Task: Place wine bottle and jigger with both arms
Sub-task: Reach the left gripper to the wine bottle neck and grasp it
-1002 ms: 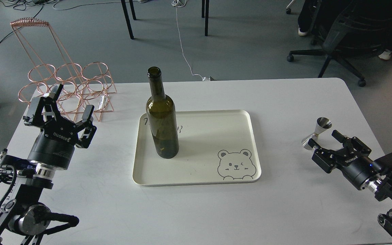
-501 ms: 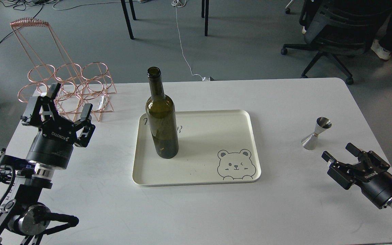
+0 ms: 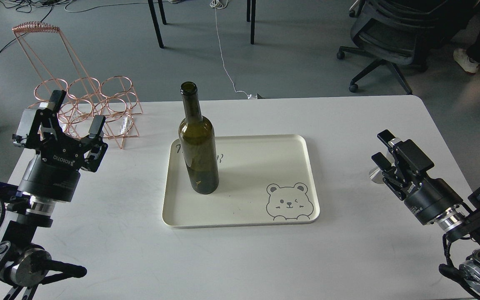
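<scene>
Right end effector (image 3: 383, 146) angled up, fingers above jigger (image 3: 376, 175)

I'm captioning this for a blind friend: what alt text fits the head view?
A green wine bottle stands upright on a cream tray with a bear drawing, on a white table. The open left gripper hovers near a copper wire rack; the right gripper mostly hides a small steel jigger.

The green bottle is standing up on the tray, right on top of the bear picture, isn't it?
Not quite. In the head view the wine bottle does stand upright on the tray, but at its left side. The bear drawing sits uncovered in the near right corner.
</scene>
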You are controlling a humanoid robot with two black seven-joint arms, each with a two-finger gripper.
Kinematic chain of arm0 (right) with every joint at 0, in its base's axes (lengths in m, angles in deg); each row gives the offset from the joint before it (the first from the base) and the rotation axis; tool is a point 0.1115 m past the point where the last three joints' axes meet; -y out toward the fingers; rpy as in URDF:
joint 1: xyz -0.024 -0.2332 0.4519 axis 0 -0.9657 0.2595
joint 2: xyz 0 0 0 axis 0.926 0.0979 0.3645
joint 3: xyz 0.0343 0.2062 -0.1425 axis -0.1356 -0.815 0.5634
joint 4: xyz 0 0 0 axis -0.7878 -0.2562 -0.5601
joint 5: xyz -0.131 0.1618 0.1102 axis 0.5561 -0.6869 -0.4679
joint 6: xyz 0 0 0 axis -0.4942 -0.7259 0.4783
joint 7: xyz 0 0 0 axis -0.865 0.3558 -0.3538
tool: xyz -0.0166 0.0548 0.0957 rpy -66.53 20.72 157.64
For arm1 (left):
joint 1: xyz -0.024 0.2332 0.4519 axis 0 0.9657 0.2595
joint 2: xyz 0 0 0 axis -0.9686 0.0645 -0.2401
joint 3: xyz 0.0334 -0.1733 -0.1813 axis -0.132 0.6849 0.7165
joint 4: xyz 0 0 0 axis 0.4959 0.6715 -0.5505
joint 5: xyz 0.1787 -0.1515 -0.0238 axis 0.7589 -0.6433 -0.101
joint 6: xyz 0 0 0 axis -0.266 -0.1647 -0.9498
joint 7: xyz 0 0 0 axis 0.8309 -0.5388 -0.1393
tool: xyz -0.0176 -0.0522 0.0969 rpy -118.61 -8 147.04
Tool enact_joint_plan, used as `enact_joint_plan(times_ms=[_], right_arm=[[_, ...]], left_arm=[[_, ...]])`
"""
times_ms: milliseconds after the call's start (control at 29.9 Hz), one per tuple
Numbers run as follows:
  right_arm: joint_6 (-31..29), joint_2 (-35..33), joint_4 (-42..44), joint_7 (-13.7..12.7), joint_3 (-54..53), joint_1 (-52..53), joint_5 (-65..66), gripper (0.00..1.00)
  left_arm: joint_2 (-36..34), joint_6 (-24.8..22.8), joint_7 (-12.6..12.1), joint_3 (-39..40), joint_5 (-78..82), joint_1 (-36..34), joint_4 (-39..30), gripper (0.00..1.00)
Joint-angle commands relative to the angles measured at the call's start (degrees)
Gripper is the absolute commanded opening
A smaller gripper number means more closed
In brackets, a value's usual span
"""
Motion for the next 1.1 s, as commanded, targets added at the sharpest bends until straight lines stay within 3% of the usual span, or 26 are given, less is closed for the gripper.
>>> enact_joint_plan(times_ms=[0,167,468,735,1069], right_arm=[[-3.5,4.3,3.5,0.0,0.2,3.9,-12.6,0.97],[-6.1,9.7,9.9,0.0,0.4,5.0,-13.6,0.97],[-6.5,9.9,10.2,0.0,0.5,4.2,-13.4,0.99],[-6.5,9.9,10.1,0.0,0.5,4.0,-13.3,0.99],[-6.5,9.9,10.1,0.0,0.4,3.8,-13.3,0.99]], left_arm=[[-1.7,0.0,1.4,-0.1,9.3,0.2,-3.1,0.98],[-7.1,0.0,1.4,-0.2,27.3,0.3,-6.3,0.98],[-15.3,3.1,1.4,-0.7,60.0,-3.1,-7.6,0.98],[-18.8,3.0,1.4,-9.3,67.2,-15.5,-7.6,0.98],[-18.4,1.7,1.4,-15.9,70.8,-25.7,-5.0,0.98]])
